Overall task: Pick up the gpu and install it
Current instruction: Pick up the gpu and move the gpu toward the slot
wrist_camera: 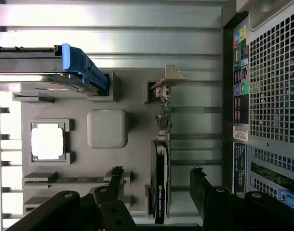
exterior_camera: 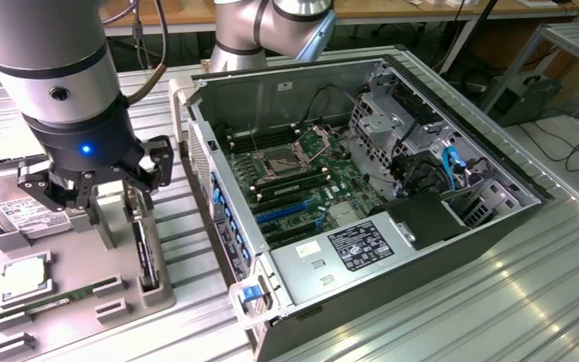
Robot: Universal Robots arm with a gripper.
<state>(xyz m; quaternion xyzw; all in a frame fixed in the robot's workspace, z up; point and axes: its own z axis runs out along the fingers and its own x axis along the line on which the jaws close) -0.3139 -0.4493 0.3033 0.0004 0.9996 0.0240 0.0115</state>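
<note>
My fingers [wrist_camera: 201, 190] hang spread apart, one on each side of the gpu [exterior_camera: 147, 253], not yet touching it. It stands on edge in a slot of the grey tray [exterior_camera: 73, 256], lower left of the exterior view, which I judge leaves its top edge free to pinch. The open case [exterior_camera: 269, 98] lies just beside the tray.

I'm looking into a robotics lab or workshop: an opened computer tower [exterior_camera: 370, 188] lies on a ribbed aluminium table [exterior_camera: 511, 302], with a grey parts fixture [exterior_camera: 88, 260] beside it. Cables [exterior_camera: 576, 151] trail over the floor, and a wooden bench [exterior_camera: 421, 13] stands behind.
</note>
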